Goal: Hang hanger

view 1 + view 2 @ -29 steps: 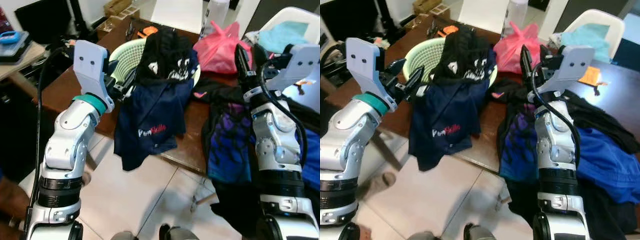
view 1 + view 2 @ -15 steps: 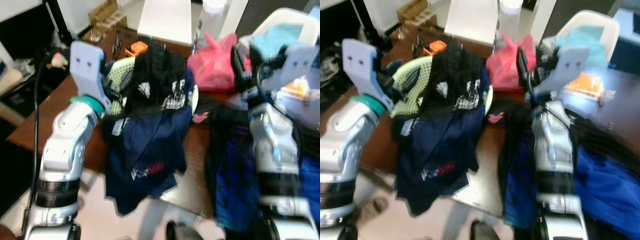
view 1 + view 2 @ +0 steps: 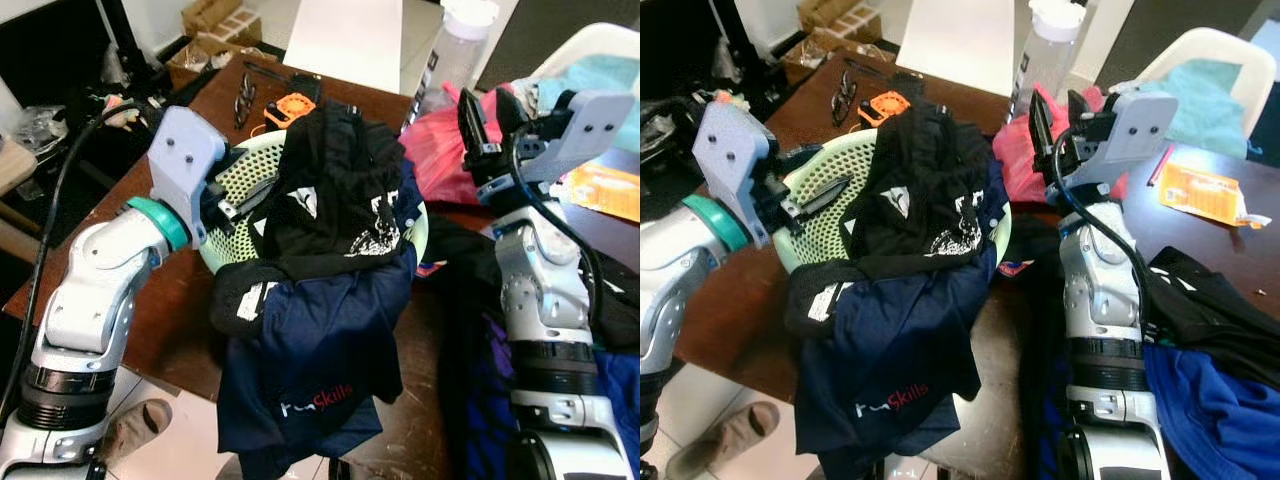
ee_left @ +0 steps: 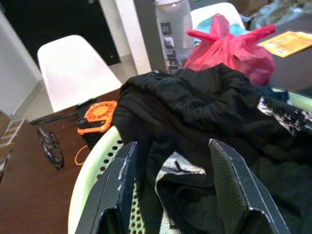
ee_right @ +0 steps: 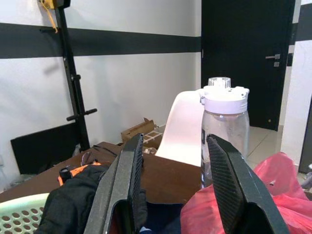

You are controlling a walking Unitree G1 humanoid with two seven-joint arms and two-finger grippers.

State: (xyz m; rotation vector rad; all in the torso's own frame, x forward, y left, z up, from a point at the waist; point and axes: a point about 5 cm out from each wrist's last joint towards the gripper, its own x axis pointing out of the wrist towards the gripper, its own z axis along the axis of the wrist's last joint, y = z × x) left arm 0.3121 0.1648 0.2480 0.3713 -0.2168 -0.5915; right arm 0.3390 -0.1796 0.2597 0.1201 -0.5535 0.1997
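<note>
1. The left hand (image 4: 168, 190) is held spread and empty at the basket (image 3: 232, 175) rim; the right hand (image 5: 183, 190) is raised, also spread and empty.
2. At the left hand's 3 o'clock, black clothing (image 3: 340, 190) and a navy shirt (image 3: 320, 340) are draped over the basket.
3. No hanger can be made out; judged light, stiff, best grasped by its neck.

Green basket (image 3: 232, 180) heaped with dark clothes (image 3: 335, 205) — pink bag (image 3: 440, 150) beside.

Even indoor light, soft shadows; head views sharp, slight edge distortion
</note>
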